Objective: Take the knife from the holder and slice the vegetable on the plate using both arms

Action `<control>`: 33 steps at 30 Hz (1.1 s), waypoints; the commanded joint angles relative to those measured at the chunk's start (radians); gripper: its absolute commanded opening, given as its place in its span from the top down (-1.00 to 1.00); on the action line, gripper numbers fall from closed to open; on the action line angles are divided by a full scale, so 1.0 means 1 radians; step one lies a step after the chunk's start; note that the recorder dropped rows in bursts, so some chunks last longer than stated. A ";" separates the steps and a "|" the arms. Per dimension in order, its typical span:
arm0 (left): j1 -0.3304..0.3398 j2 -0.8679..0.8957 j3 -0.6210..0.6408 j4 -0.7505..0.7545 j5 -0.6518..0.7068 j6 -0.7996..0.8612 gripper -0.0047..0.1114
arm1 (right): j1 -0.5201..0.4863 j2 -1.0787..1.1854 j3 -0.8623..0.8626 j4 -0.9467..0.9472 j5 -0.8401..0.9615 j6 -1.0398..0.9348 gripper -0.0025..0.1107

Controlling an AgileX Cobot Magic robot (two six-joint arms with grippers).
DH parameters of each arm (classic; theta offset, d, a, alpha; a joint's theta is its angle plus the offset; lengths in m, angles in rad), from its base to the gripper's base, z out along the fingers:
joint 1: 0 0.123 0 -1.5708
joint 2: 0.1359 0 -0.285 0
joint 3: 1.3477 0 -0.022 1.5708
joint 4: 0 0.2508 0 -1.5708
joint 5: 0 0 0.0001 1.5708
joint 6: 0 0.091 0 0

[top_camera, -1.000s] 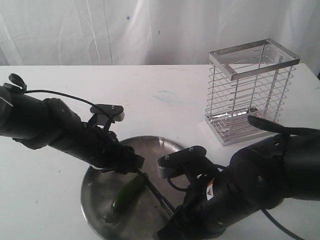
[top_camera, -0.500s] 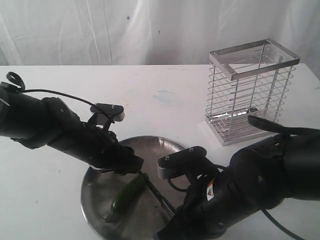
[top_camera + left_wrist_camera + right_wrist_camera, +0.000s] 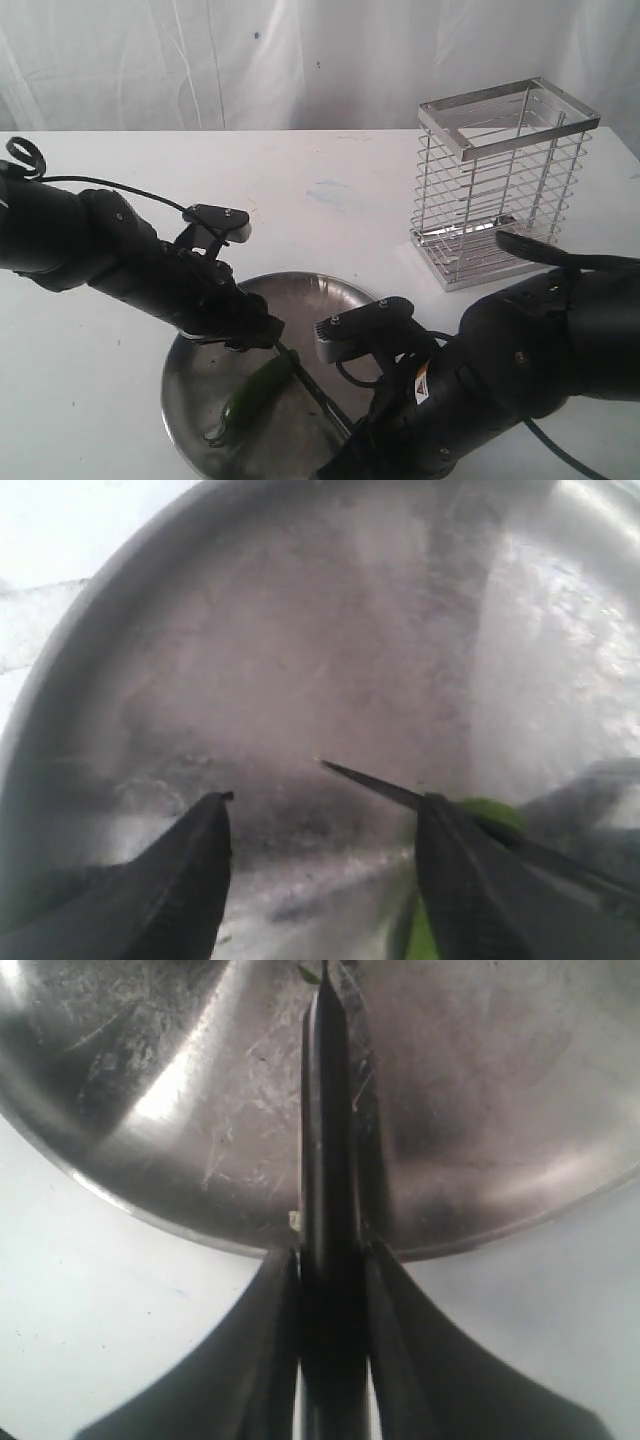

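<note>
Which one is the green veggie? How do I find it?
Look at the big round silver plate on the white table. The vegetable is the small glossy pod lying in it, beside the dark knife. It is the only green thing there.

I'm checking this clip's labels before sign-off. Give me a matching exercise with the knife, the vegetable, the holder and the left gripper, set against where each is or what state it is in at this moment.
Things:
1. knife
2. vegetable
3. holder
4. left gripper

Places and states:
A. open, over the plate
B. standing on the table, off the plate
C. clamped in the right gripper, blade reaching over the plate
D. lying on the plate

Pairs: 1-C, 2-D, 3-B, 4-A.
</note>
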 commanded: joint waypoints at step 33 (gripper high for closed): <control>0.000 0.078 0.007 0.099 0.137 -0.009 -0.10 | 0.001 0.000 -0.016 -0.019 0.122 -0.006 0.96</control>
